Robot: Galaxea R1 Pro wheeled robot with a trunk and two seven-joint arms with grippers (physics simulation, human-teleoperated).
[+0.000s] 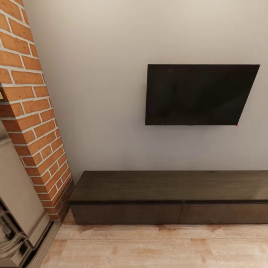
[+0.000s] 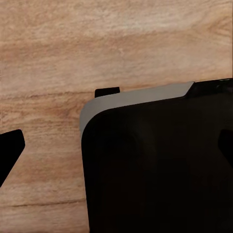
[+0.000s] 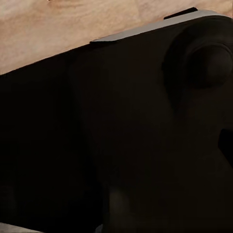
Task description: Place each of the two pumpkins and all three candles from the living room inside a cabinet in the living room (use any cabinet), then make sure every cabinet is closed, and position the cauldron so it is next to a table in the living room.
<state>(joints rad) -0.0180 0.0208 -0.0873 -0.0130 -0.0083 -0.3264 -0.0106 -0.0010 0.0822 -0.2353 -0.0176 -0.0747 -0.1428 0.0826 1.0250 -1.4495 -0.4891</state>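
Facing the wall, the head view takes in one long, low cabinet of dark brown wood; it stands on the floor against the far wall, its left end just beside the brick fireplace; its flat top is bare, with a faint grain running lengthwise; two plain, handleless drawer fronts can be counted along its near face, both flush with the carcass, divided by a thin vertical seam right of the middle; the cabinet runs out of view on the right.

One black TV hangs on the wall above the cabinet, well apart from its top, a flat matt rectangle with a tiny red dot at its lower right corner; the wall itself is smooth and pale grey; the fireplace shows red-orange bricks with pale mortar lines and a beige surround at the near left; the floor is light wood planking with soft grain.

The wrist views look down on the same pale planks, with a dark, rounded, grey-edged robot body in front of them; how the left or the right end effector stands, wide or narrow, I cannot tell; where either lies relative to the cabinet cannot be told either.
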